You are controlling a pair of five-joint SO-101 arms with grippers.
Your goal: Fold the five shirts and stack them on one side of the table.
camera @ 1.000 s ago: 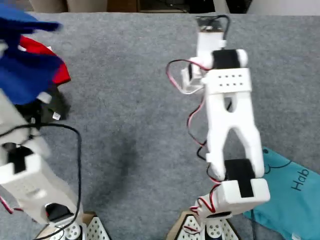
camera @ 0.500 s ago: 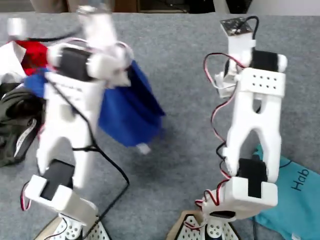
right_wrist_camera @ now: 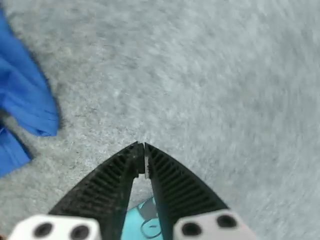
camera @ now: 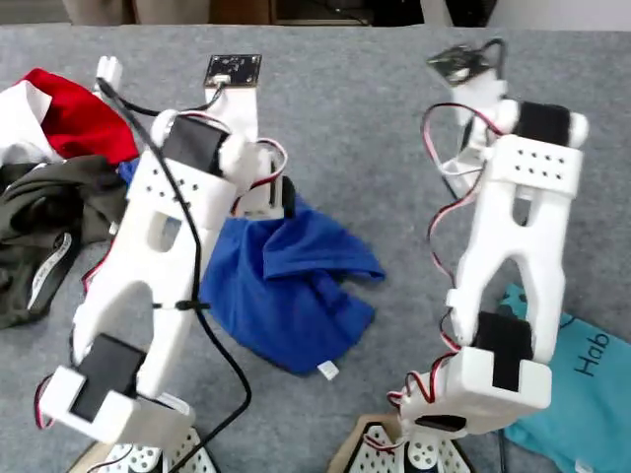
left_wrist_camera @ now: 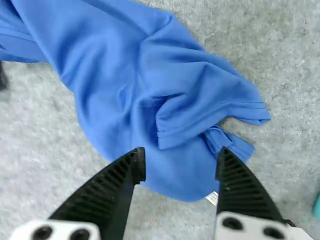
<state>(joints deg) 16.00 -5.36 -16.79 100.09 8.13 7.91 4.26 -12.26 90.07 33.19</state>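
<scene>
A crumpled blue shirt lies on the grey table in the middle, its white tag at the near edge. My left gripper hovers open just above the blue shirt, nothing between its fingers. The left arm stretches over the shirt's left part. My right gripper is shut and empty above bare grey table, with the blue shirt's edge off to one side. A teal shirt lies at the near right, partly under the right arm.
At the far left lies a pile: a red shirt, a white one and a dark olive one. Both arm bases stand at the near edge. The grey surface between the blue shirt and the right arm is bare.
The left arm swung from the pile at the left to the middle with the blue shirt, which now lies on the table, let go. The right arm shifted a little rightward.
</scene>
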